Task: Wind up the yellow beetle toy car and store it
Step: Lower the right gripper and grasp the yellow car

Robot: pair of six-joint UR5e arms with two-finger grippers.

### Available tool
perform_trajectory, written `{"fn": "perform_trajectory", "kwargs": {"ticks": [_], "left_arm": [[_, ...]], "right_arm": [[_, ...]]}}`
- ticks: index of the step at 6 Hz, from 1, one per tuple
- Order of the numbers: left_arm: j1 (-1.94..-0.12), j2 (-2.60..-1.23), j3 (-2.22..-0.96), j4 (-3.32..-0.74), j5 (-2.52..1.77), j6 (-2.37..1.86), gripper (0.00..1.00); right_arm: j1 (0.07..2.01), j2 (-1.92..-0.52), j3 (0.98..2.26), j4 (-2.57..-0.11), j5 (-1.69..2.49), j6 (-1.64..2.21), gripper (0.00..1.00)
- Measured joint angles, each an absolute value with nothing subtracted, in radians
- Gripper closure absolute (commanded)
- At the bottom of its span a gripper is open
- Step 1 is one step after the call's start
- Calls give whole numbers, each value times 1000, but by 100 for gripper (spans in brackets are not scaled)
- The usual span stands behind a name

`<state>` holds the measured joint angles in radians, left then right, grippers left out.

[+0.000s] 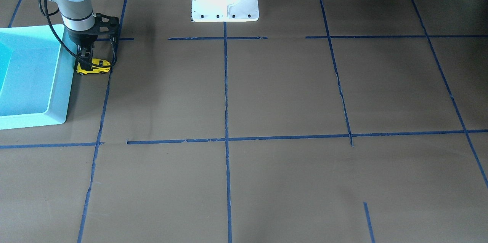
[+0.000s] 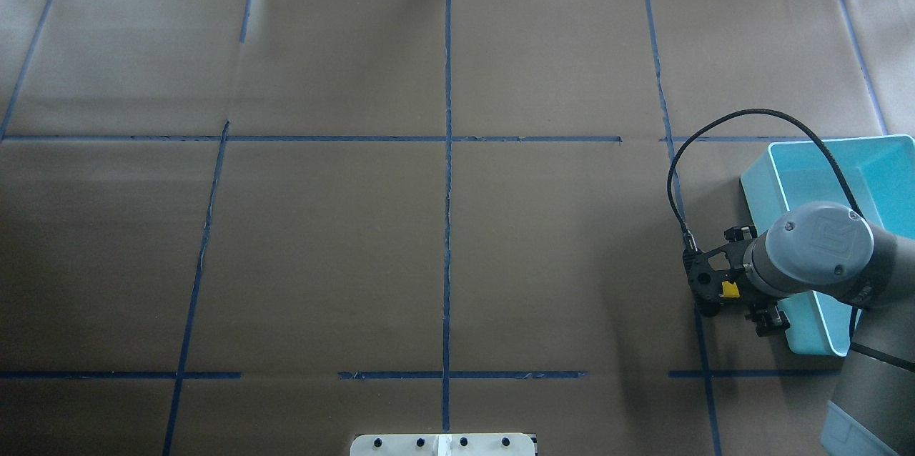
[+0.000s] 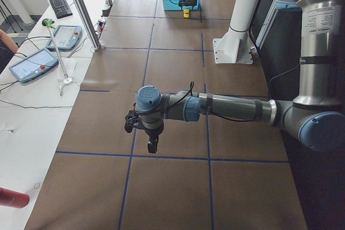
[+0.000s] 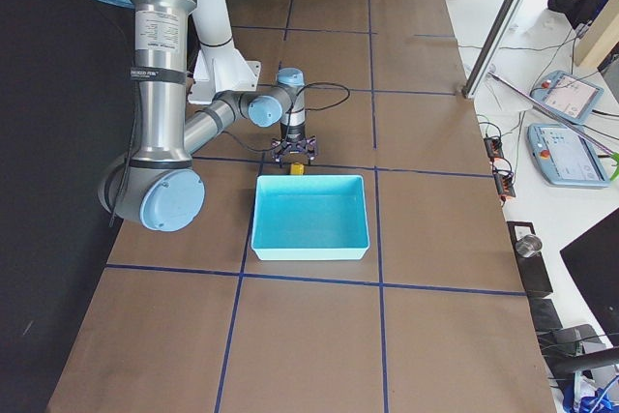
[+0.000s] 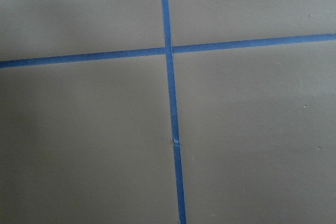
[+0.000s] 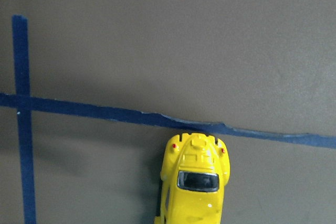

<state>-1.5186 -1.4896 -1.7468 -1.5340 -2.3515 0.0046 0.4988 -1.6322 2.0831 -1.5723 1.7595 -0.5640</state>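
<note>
Front-facing view: brown paper covers the table (image 1: 289,90), ruled into squares by blue tape lines (image 1: 225,83); most of it is open floor. At the view's left a turquoise bin (image 1: 57,83) sits, and the yellow beetle toy car (image 1: 100,67) stands on its wheels just beside the bin's wall. The right gripper (image 1: 86,57) points straight down onto the car, jaws wide open above it; they do not clamp it. Overhead view: the right arm's wrist hides all but a yellow speck between bin and tape line. Exterior left view: the left arm reaches out level over bare paper, the left gripper (image 3: 153,145) hanging downward, its opening not judgeable. Left wrist view: only a tape crossing. Right wrist view: the car's end meets a tape line.
</note>
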Motion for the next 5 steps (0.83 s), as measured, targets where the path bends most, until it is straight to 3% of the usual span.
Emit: {"fn": "perform_trajectory", "kwargs": {"ticks": [3, 4, 5], "left_arm": [[-1519, -1489, -1747, -1534, -2350, 5, 0], [-1519, -1489, -1746, -1534, -2350, 6, 0], [-1519, -1490, -1745, -1534, -2350, 6, 0]], "right_arm": [[475, -1616, 2037, -1572, 1758, -563, 2], [466, -1612, 2024, -1572, 1758, -563, 9], [461, -1611, 2016, -1572, 1758, -564, 39]]}}
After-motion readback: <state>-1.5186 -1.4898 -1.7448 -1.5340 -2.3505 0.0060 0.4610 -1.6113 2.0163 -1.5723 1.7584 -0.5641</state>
